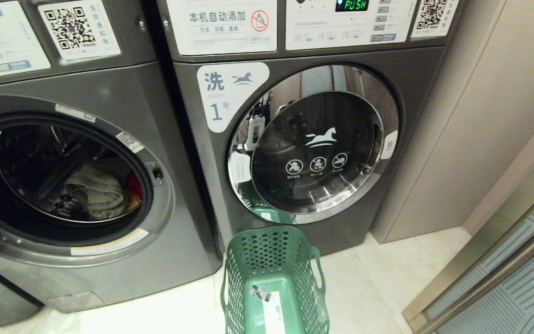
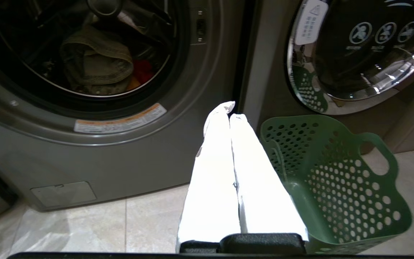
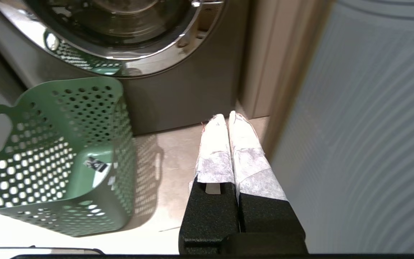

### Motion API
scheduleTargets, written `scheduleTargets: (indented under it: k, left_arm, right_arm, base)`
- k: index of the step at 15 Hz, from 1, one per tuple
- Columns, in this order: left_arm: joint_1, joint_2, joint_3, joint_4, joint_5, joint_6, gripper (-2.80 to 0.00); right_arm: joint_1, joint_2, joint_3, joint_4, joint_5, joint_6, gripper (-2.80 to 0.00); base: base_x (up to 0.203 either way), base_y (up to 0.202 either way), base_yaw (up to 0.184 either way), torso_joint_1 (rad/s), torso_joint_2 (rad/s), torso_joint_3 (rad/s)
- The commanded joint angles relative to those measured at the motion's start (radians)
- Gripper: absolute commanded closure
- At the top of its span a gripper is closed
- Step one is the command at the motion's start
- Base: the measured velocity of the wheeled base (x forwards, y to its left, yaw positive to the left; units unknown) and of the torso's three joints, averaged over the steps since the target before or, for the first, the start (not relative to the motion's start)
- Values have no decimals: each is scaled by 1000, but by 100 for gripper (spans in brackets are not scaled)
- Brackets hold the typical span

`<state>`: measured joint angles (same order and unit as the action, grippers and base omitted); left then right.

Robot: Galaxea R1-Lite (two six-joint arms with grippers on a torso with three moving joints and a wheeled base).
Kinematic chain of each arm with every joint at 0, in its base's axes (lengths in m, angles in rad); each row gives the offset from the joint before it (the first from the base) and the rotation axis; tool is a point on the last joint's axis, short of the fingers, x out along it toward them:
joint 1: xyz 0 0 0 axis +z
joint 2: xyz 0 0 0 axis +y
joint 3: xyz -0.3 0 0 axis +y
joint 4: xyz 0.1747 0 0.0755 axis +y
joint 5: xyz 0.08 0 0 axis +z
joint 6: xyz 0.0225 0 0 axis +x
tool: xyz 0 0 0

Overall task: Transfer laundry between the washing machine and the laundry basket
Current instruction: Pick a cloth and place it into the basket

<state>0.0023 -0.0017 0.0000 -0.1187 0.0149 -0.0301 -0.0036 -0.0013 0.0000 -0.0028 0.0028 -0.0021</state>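
Two grippers — left gripper (image 2: 230,109), right gripper (image 3: 225,117) — hang closed, empty; laundry (image 1: 98,192) waits in the washing machine (image 1: 86,185), laundry basket (image 1: 271,250) ready beside.

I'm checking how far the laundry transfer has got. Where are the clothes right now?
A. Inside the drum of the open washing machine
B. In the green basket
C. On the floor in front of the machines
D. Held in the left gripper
A: the laundry lies in the drum of the open washing machine, while the laundry basket holds no garments, only a sticker on its floor, and the left gripper is shut on nothing.
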Motion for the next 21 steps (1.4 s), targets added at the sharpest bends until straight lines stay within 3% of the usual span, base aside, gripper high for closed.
scheduleTargets:
  k: [1,11,21]
  left_arm:
    - [1,2,40,-1,0,-1,0]
    - [1,2,40,-1,0,1,0]
    - [1,2,40,-1,0,-2,0]
  right_arm:
    - [1,1,0,0,0,-4,0]
    - [1,1,1,0,2,-7,0]
    - [1,1,0,0,0,-3,0]
  base:
    - [0,195,1,2,3,6]
    - [1,185,14,2,1,2]
    - [2,170,144,2,2,2]
